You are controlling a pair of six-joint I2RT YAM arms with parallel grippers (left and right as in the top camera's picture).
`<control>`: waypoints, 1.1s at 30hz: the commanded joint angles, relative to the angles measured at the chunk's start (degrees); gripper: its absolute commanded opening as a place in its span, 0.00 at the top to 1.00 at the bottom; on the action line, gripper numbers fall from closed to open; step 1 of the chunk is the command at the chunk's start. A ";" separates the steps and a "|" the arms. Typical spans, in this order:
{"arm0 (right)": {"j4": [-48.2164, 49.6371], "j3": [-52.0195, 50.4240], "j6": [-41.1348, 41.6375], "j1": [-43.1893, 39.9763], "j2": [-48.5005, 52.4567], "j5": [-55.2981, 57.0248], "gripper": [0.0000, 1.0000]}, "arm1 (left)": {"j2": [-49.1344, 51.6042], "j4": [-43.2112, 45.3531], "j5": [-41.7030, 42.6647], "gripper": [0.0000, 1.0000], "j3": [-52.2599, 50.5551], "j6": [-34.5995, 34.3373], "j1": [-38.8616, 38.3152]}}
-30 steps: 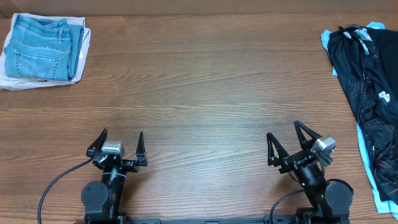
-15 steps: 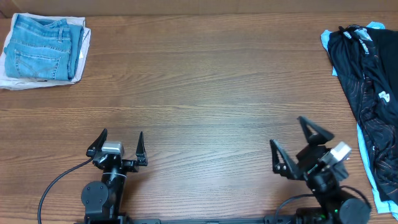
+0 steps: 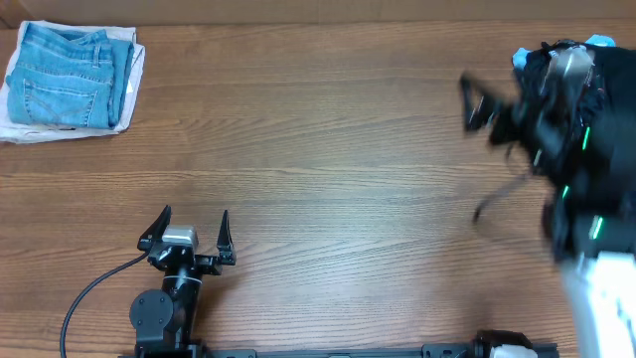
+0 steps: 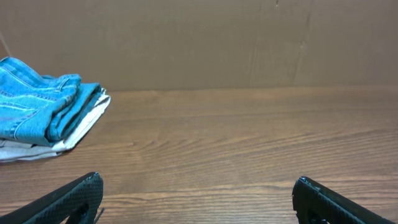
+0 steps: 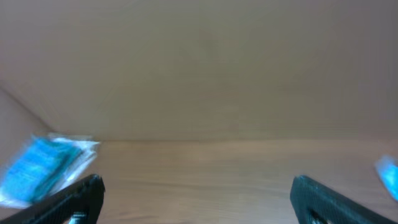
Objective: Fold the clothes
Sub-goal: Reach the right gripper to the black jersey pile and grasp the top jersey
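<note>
We see shirt [image 3: 622,91] at far right edge of table [image 3: 318,149], long axis seemingly near-to-far, partly hidden by blurred right arm. Right gripper [image 5: 198,182] jaws apart, empty, nearer. Left gripper [image 3: 195,219] jaws apart, well apart from shirt.

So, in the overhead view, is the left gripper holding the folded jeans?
No, the left gripper stands open and empty near the front edge of the table, while the jeans lie apart at its far left corner.
</note>
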 commanded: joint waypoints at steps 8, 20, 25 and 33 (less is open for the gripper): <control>-23.93 37.44 -4.94 -15.67 40.87 -4.17 0.00 | -0.61 0.07 -0.61 0.00 -0.33 1.53 0.31; -16.68 37.44 -16.52 -17.11 54.86 24.44 0.00 | -0.61 0.07 -0.63 0.00 -0.33 1.53 0.31; -15.30 37.44 -18.58 -18.53 58.95 30.05 0.00 | -0.61 0.07 -0.61 0.00 -0.33 1.53 0.31; -14.97 37.44 -19.06 -23.02 64.32 29.70 0.00 | -0.61 0.07 -0.63 0.00 -0.33 1.53 0.31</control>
